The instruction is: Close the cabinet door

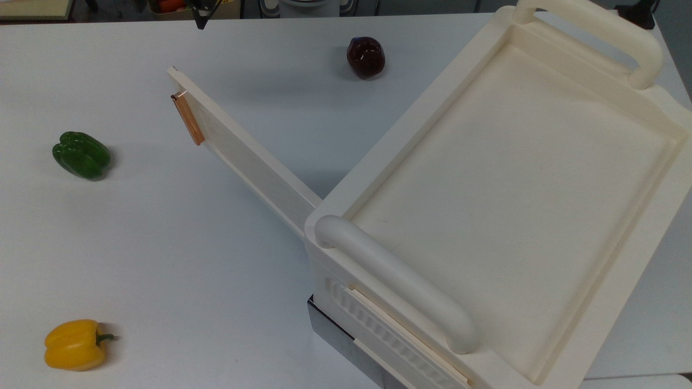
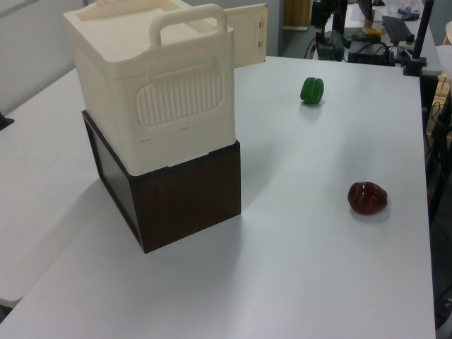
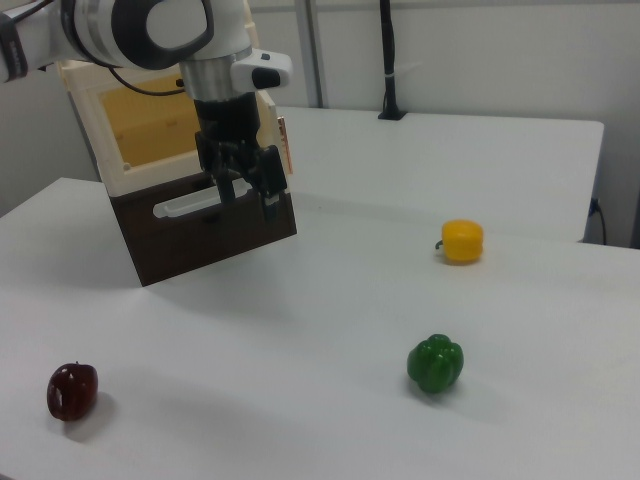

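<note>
The cream-white cabinet [image 1: 513, 178] fills the top view's right, on a dark base [image 2: 183, 201]. Its cabinet door [image 1: 254, 167] stands wide open, reaching toward the top view's upper left, with a copper bar handle [image 1: 187, 119] near its free end. In the left view the door [image 2: 247, 32] shows behind the cabinet [image 2: 155, 92]. My gripper [image 3: 247, 195] hangs open and holds nothing, in front of the cabinet's open side [image 3: 150, 125] and beside the door's edge [image 3: 273, 115]. In the top view the gripper's tip [image 1: 201, 16] is at the upper edge, beyond the door's free end.
On the white table [image 1: 162, 243] lie a green pepper [image 1: 81, 155], a yellow pepper [image 1: 73, 344] and a dark red apple [image 1: 366, 56]. They also show in the right view: green [image 3: 435, 363], yellow [image 3: 462, 241], dark red [image 3: 72, 390].
</note>
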Motion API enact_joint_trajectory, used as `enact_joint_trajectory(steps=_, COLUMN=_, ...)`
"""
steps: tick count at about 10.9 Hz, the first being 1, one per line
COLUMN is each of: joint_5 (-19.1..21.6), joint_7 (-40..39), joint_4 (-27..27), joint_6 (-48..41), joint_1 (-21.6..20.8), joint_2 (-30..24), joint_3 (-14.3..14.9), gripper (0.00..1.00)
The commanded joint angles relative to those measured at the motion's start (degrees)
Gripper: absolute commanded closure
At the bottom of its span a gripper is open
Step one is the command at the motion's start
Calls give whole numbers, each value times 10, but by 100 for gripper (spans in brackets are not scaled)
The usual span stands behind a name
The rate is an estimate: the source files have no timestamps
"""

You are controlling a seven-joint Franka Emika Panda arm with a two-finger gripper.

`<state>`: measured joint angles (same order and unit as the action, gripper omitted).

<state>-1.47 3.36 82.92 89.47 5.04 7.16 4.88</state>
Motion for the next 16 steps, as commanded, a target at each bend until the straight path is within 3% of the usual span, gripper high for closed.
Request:
enact_joint_trajectory(steps=1, joint_5=11, joint_7=-15, joint_4=3, joint_6=-3, joint_1=-13, joint_2=-4, joint_3=14, gripper=0)
enact_joint_trajectory(steps=3, joint_5=8, joint_7=-28, joint_4=3, joint_6=-3, joint_1=-13, joint_2=-4, joint_3=14, gripper=0)
enact_joint_trajectory(steps=4, joint_5=9, joint_7=-44, joint_4=3, joint_6=-5, joint_1=-13, joint_2=-4, joint_3=14, gripper=8)
enact_joint_trajectory(steps=6, joint_5=11, joint_7=-64, joint_4=3, joint_6=-10, joint_1=-12, joint_2=-6, joint_3=14, gripper=70)
enact_joint_trajectory(steps=7, joint_5=11, joint_7=-74, joint_4=3, joint_6=-10, joint_1=-12, joint_2=-6, joint_3=14, gripper=94)
enact_joint_trajectory(steps=8, joint_5=11, joint_7=-79, joint_4=3, joint_6=-10, joint_1=-12, joint_2=-6, joint_3=14, gripper=100)
enact_joint_trajectory(steps=11, joint_5=5, joint_7=-127, joint_4=4, joint_6=-6, joint_1=-13, joint_2=-5, joint_3=14, gripper=100)
enact_joint_trajectory(steps=14, joint_5=16, joint_7=-346, joint_4=1, joint_6=7, joint_1=-11, joint_2=0, joint_3=18, gripper=100)
enact_joint_trajectory(steps=16, joint_5=29, joint_7=-437, joint_4=1, joint_6=53, joint_1=-11, joint_2=2, joint_3=28, gripper=100)
